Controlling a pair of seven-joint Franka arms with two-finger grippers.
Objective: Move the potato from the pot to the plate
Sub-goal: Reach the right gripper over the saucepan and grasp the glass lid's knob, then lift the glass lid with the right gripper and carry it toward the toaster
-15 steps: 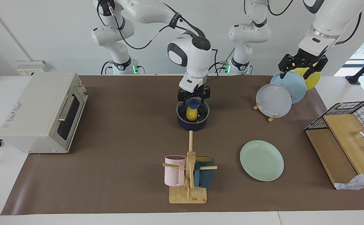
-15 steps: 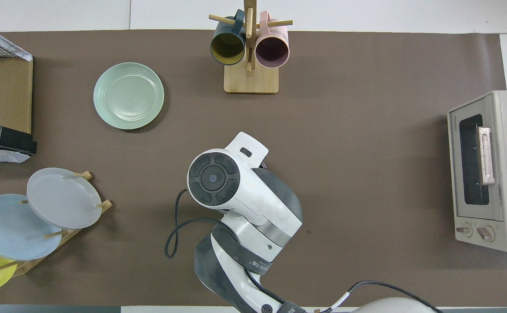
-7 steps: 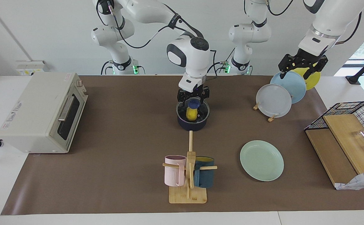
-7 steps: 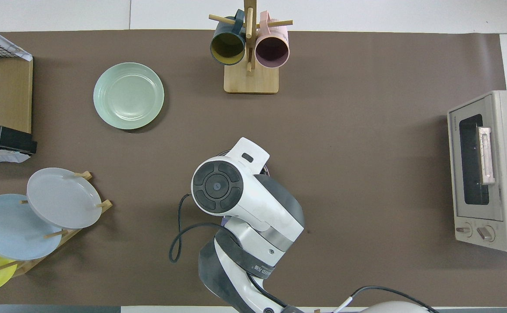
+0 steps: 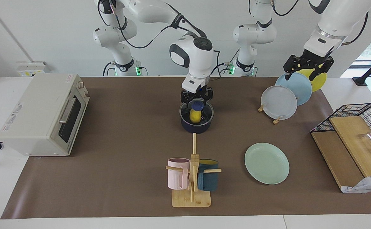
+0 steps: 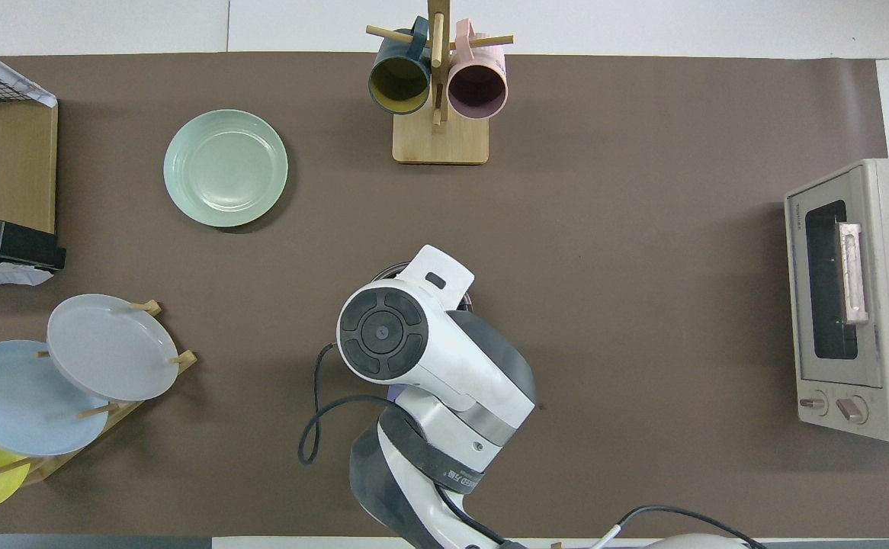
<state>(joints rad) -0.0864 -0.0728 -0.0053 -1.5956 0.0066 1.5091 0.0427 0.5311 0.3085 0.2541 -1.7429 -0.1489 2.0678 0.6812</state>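
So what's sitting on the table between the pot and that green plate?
Nothing: in the facing view only bare brown mat separates the pot from the plate.

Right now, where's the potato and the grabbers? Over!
Right gripper over pot. Potato in pot. Left gripper waits open over plate rack. Green plate bare.

Both arms (image 5: 192, 54) are glossy white with dark grey joint caps, black cables looped along them, black grippers (image 5: 197, 101), and green lights glowing at the bases (image 5: 126, 68).
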